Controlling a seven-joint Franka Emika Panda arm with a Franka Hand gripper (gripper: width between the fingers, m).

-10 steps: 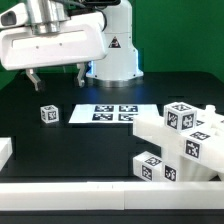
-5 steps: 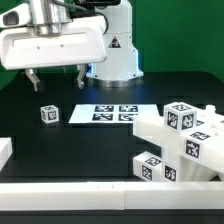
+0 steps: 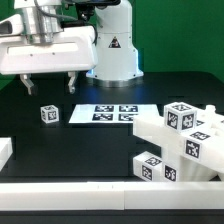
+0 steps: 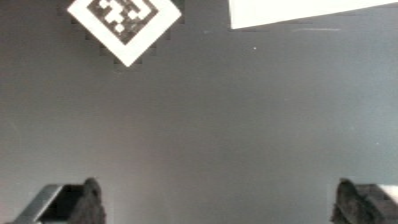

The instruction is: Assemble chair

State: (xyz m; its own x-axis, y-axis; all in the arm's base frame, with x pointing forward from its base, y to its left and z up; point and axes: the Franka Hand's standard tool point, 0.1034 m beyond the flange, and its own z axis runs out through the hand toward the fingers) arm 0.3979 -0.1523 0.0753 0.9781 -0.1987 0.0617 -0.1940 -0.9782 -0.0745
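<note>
the gripper (image 3: 49, 85) is hanging wide and empty above the small tagged block (image 3: 49, 115), so i'm thinking it needs centring over it before dropping.

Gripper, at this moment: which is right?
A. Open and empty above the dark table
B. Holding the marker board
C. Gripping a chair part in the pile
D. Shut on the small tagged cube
A: the gripper hangs with jaws apart, nothing between its fingers, above the small tagged cube.
</note>
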